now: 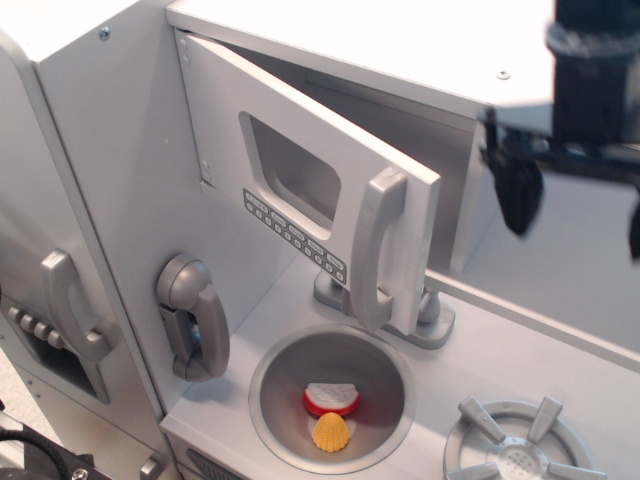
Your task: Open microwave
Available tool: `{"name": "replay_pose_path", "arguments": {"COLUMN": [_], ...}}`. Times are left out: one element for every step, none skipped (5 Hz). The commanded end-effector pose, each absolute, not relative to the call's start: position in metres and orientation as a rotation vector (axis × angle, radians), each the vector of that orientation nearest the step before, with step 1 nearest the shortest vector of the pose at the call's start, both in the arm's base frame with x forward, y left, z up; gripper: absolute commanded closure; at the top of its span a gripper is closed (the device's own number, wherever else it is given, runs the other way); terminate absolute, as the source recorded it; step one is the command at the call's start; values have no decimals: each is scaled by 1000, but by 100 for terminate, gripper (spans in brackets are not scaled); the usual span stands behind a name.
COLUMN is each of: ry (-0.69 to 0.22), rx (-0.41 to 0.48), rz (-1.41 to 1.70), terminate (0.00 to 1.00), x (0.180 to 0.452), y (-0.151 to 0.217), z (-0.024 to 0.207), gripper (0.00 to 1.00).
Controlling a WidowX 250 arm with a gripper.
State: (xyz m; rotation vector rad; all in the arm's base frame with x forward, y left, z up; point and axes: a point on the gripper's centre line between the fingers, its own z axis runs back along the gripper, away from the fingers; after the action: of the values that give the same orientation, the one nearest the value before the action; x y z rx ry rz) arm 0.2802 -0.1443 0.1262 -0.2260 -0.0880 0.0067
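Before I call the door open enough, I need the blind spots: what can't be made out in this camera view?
- Black end effector: blurred, its second finger cut by the right edge; open or shut unclear.
- Inside of the light-grey toy microwave: only a shadowed strip shows; its flat windowed door hides the rest.
- Small grey door buttons: too small to read.
- Silver faucet base: mostly behind the door's chunky silver handle.

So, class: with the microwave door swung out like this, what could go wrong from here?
1. The microwave door hangs ajar over the sink; a bump could swing it shut.
2. The end effector, blurred at the right edge, could clip the door's silver handle if it passes back.
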Motion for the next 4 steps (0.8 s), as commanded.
{"name": "replay_pose_path", "arguments": {"ry": [-156, -154, -140, -126], "rx": [-149, -147, -133, -83], "rz": [12, 30, 26, 19], "terminate": [0, 0, 0, 0], "x": [284, 278, 261, 236], "y": [-99, -71, -58, -45], "z": [138, 142, 136, 133], "gripper": [0, 0, 0, 0]}}
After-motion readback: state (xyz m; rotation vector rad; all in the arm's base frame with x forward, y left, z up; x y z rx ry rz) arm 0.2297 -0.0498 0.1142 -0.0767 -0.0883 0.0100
